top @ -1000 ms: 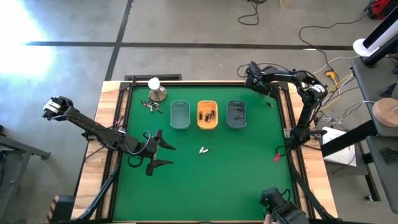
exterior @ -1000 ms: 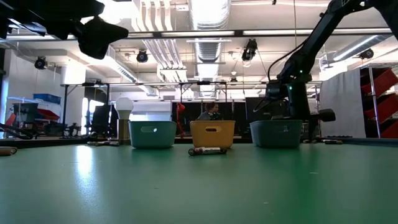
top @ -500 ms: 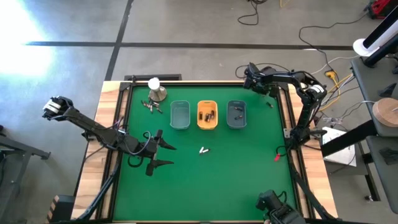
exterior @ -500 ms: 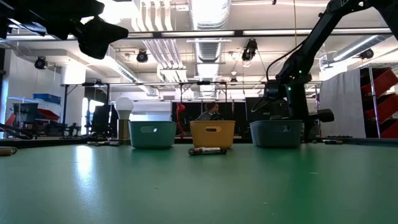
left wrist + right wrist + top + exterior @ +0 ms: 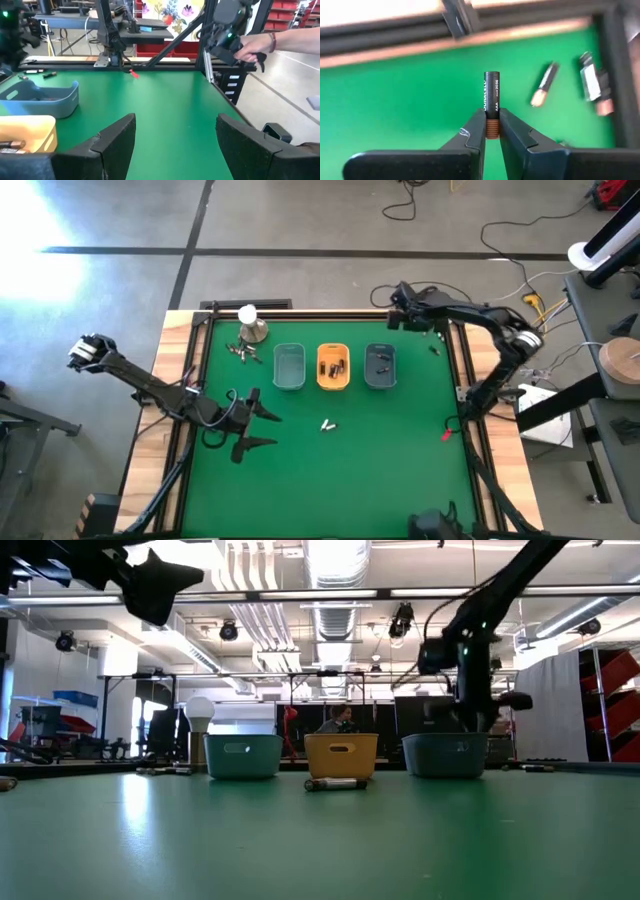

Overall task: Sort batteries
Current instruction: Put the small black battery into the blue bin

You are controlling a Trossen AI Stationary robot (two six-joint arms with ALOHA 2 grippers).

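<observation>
My right gripper [image 5: 491,117] is shut on a black AAA battery [image 5: 491,92] with a coppery end. It hovers over the table's far right part [image 5: 393,305]. More batteries lie on the green mat beyond it [image 5: 543,85], two lie near the middle of the table [image 5: 327,423], and several lie beside the metal dome [image 5: 241,352]. Three small trays stand in a row: teal [image 5: 289,366], orange [image 5: 333,366] with batteries in it, and grey-blue [image 5: 380,365]. My left gripper [image 5: 268,429] is open above the mat on the left. My right gripper pinches the battery by its coppery end [image 5: 491,129] between the two fingertips. The black body sticks out past the fingertips, in line with the fingers. The battery is lifted clear of the mat.
A metal dome with a white ball [image 5: 251,328] stands at the far left. A small red thing [image 5: 446,433] lies near the right edge. A black frame runs around the mat [image 5: 463,370]. A person's hand [image 5: 251,46] holds a device beyond the table.
My right arm has risen over the far right part of the table, and its gripper has shifted a little toward the left edge. The left arm has kept still.
</observation>
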